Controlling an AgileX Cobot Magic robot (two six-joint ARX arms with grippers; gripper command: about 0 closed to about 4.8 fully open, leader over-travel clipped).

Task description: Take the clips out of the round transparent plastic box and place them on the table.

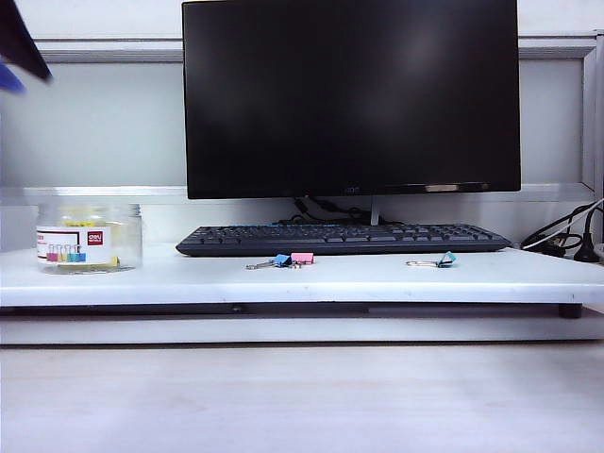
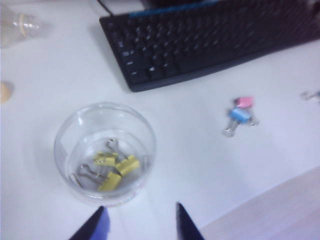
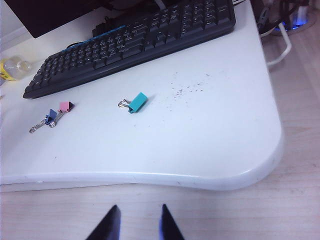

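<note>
Fingertips first: my left hand (image 2: pixel 140 227) hangs above the round transparent plastic box (image 2: pixel 105 152), two dark fingers spread with bare gap between them, pinching nothing. From the left wrist camera I look straight down into the box. It has no lid on, the wall is clear and its rim makes a clean circle. At its floor lie the clips (image 2: pixel 115 172), pale yellow with thin silver wire handles, three as far as I can count, bunched and touching one another. All of them are inside the box.

On the exterior view the box (image 1: pixel 90 238) stands at the left of the frame on the white surface (image 1: pixel 377 278), short and wide, with a white label (image 1: pixel 75 243) carrying a red logo and a row of coloured clip pictures. A dark blurred part of the left arm (image 1: pixel 21 42) shows in the upper left corner, high over the box.

My right hand (image 3: pixel 137 227) has its fingers spread too, nothing between them, and sits out over the pale wood in front of the surface's rounded front edge.

Mid-frame in the exterior view, a blue and a pink clip (image 1: pixel 293 259) lie touching just in front of the black keyboard (image 1: pixel 340 238). Further right lies a teal clip (image 1: pixel 445 259) on its own. Behind stands the dark monitor (image 1: pixel 349 94).
</note>
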